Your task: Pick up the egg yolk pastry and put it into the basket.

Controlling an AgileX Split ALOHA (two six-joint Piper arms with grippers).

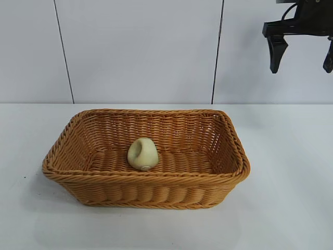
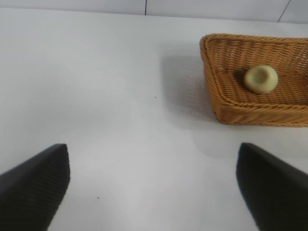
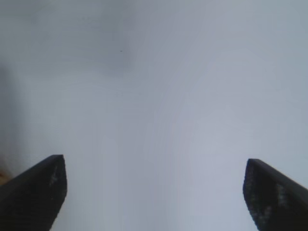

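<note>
The pale yellow egg yolk pastry (image 1: 142,154) lies inside the golden-brown wicker basket (image 1: 145,178), near its front wall, tilted on its side. It also shows in the left wrist view (image 2: 261,79), inside the basket (image 2: 211,72). My right gripper (image 1: 302,54) hangs open and empty high at the upper right, well above the table and clear of the basket. In its own wrist view the right gripper (image 3: 154,192) has its jaws wide apart over bare table. My left gripper (image 2: 153,185) is open and empty over the table, away from the basket; it is out of the exterior view.
The white table (image 1: 286,198) spreads all round the basket. A pale panelled wall (image 1: 140,47) stands behind it.
</note>
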